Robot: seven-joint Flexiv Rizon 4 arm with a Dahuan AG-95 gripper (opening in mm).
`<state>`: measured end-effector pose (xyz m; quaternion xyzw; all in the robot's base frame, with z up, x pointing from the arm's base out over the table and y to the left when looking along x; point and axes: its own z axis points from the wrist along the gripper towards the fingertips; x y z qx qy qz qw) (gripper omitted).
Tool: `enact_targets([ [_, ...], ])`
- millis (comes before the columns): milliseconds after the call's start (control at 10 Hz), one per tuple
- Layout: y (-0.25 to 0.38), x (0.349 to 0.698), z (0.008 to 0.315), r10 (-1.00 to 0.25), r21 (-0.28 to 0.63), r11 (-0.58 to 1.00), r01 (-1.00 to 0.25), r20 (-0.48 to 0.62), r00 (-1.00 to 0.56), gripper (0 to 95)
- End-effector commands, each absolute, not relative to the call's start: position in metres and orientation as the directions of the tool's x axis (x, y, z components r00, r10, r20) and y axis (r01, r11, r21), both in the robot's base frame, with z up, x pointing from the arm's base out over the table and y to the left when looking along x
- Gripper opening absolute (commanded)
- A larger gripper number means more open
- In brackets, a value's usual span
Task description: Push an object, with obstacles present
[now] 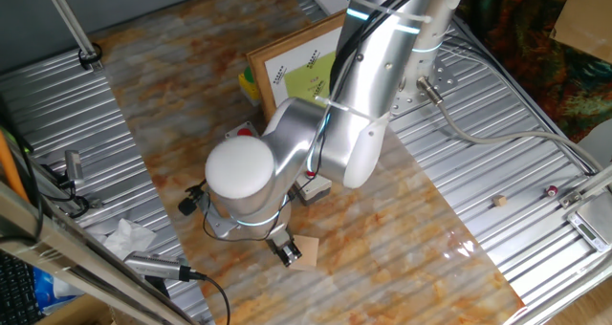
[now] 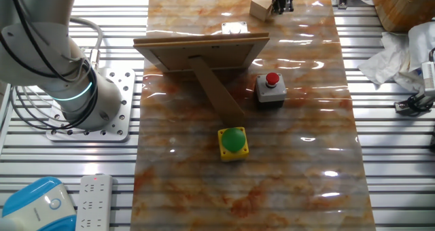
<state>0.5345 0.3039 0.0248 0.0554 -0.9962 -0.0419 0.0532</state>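
Note:
The object, a small plain tan wooden cube, sits on the marbled tabletop near its end. My gripper is down at table height right beside the cube and seems to touch its side; its dark fingers are together and hold nothing. The obstacles lie beyond. A wood-framed picture with a yellow-green sheet stands propped up. One grey box with a red button sits beside the picture's prop. A second grey box lies between the picture and the cube, mostly hidden by my arm.
A yellow box with a green button sits behind the picture. Ribbed metal panels flank the marbled strip. The arm's base is bolted to one side. Crumpled tissue and cables lie off the strip.

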Motion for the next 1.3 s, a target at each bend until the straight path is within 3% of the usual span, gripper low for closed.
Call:
enact_targets([
  [100,0.304,0.534,0.026,-0.117,0.094,0.99,-0.107,0.109,-0.987,0.0],
  [700,0.302,0.533,0.027,-0.131,0.065,0.99,-0.125,0.118,-0.984,0.0],
  [1300,0.281,0.564,0.043,-0.191,0.073,0.981,-0.182,0.147,-0.971,0.0],
])
